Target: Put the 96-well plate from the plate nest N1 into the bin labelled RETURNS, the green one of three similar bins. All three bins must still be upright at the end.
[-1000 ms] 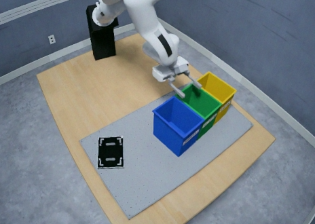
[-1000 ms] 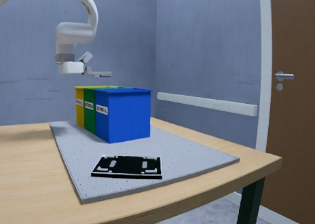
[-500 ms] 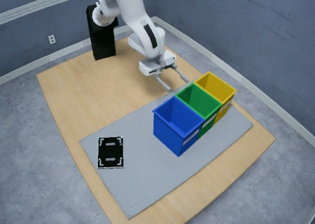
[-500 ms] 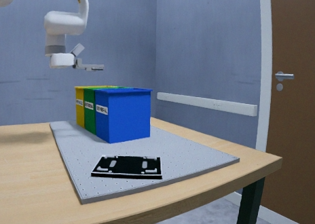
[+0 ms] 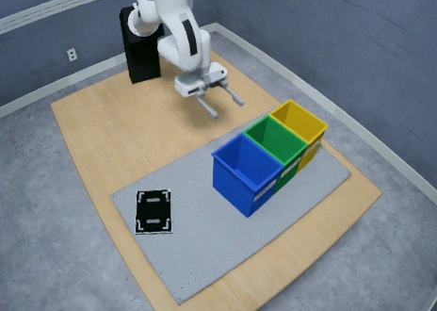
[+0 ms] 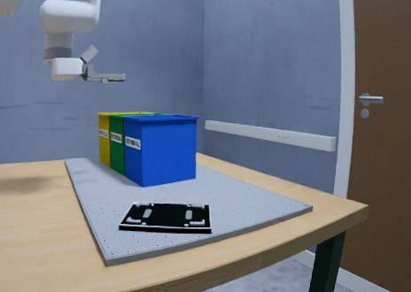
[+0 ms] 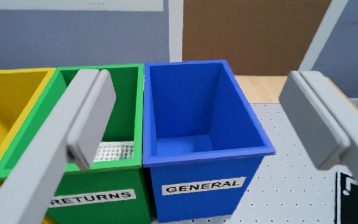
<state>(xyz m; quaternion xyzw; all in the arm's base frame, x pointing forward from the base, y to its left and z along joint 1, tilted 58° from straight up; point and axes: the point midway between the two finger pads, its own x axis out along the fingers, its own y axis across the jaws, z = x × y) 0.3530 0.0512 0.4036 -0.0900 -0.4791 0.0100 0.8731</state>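
The white 96-well plate (image 7: 114,151) lies low inside the green RETURNS bin (image 5: 283,183) (image 6: 117,156) (image 7: 105,212), partly hidden by the bin's front wall and a finger in the wrist view. The plate nest N1 (image 5: 153,211) (image 6: 166,216) (image 7: 355,202), black, holds nothing. The blue GENERAL bin (image 5: 230,186) (image 6: 169,152) (image 7: 205,204) and the yellow bin (image 5: 309,159) (image 6: 104,151) (image 7: 20,82) stand upright on either side of the upright green bin. My gripper (image 5: 228,109) (image 6: 117,78) (image 7: 204,120) is open with nothing between its fingers, higher than the bins and back from them toward the arm's base.
The bins stand close together in a row on a grey perforated board (image 5: 202,252) (image 6: 266,205) (image 7: 276,192), with the nest near the board's other end. The board lies on a wooden table (image 5: 108,120) (image 6: 31,214). A black pedestal (image 5: 143,60) stands on the table, at the arm's side of it.
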